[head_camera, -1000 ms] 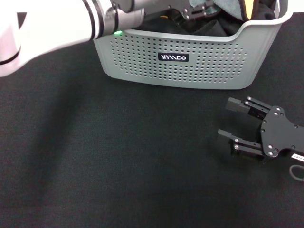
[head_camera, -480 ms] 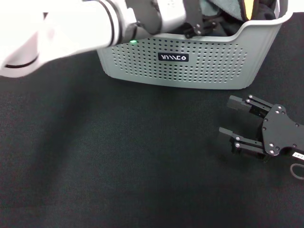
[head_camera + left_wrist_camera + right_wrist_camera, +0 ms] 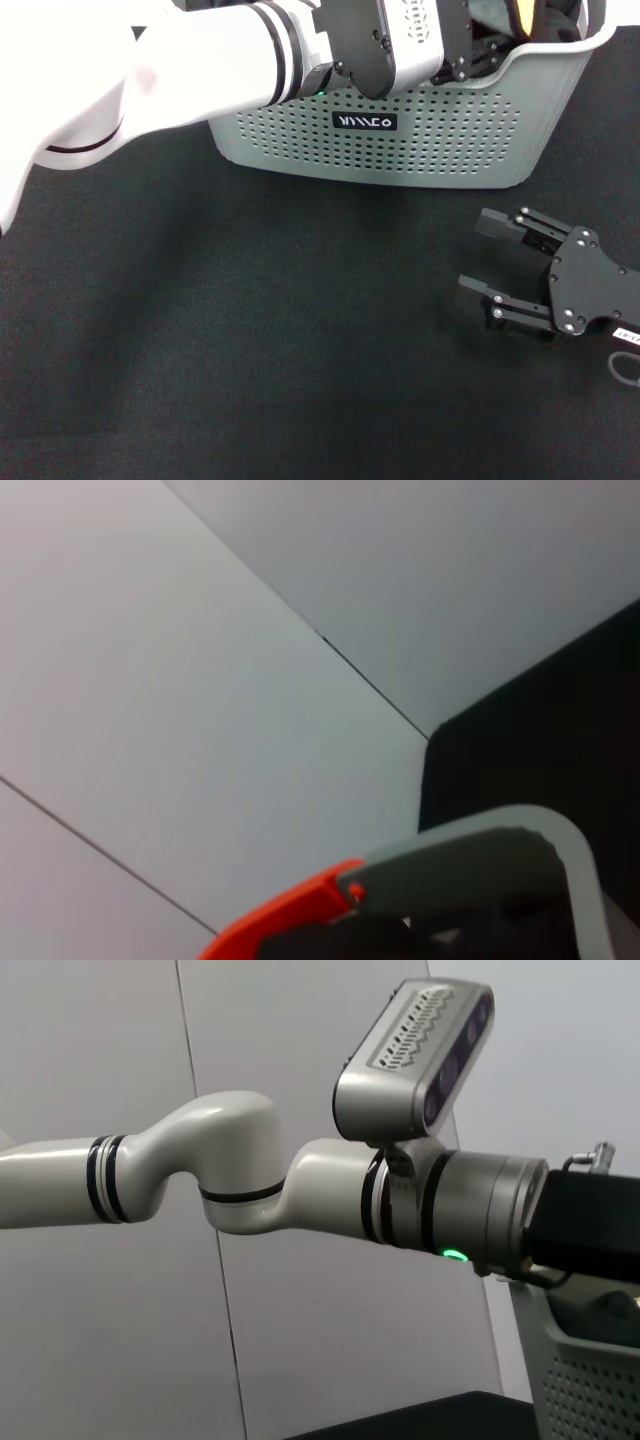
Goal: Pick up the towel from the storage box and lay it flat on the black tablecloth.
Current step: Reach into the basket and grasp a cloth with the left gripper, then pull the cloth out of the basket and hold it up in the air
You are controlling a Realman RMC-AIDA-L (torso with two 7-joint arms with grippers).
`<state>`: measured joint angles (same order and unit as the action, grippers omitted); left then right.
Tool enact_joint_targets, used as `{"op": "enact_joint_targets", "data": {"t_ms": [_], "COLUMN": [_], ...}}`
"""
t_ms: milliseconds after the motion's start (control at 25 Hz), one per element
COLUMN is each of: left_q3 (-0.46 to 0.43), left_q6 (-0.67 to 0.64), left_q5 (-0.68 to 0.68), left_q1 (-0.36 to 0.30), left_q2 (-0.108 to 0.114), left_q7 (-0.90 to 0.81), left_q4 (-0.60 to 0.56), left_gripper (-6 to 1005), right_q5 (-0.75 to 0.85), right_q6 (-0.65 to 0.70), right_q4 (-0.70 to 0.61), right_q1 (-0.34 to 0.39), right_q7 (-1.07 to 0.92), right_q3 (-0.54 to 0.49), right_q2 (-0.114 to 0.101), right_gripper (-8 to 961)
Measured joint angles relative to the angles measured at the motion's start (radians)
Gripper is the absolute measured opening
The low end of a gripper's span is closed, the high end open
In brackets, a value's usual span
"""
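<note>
The left arm [image 3: 200, 60] blocks the storage box [image 3: 400, 140] mouth; the black tablecloth [image 3: 250, 350] lies bare.

hidden and cut-off parts around the storage box

the left gripper [image 3: 470, 55] reaches into the storage box [image 3: 400, 150] and its fingertips are hidden by its own wrist and the box wall, so whether it is open or closed cannot be told. the towel [image 3: 522, 15] shows only as a sliver of orange-yellow and dark cloth at the head view's top edge; the rest is cut off or covered by the arm. the box's far rim is out of frame. the right gripper [image 3: 500, 265] hangs above the black tablecloth [image 3: 250, 350], its wrist cut off by the right edge.
</note>
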<state>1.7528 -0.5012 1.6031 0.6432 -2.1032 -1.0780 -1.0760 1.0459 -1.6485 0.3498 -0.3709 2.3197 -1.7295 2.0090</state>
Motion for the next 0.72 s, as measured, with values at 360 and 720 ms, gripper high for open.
{"op": "enact_joint_targets", "data": {"t_ms": [360,720], "left_q3": [-0.004,-0.006], "left_q6": [0.002,-0.045], "left_q5": [-0.245,-0.713], "left_q1": [-0.034,-0.097], "left_q2": [0.000,0.000], "left_q7": [0.174,0.438], "left_q4": [-0.018,0.030], "left_gripper": [289,60], "right_q5": [0.004,0.009], "right_q6": [-0.010,-0.014], "right_q4": [0.000,0.000], "right_q1": [0.001,0.005], "right_q7": [0.001,0.001], "right_q3": [0.004,0.006], "right_q2": [0.002,0.002], "right_gripper": [771,771]}}
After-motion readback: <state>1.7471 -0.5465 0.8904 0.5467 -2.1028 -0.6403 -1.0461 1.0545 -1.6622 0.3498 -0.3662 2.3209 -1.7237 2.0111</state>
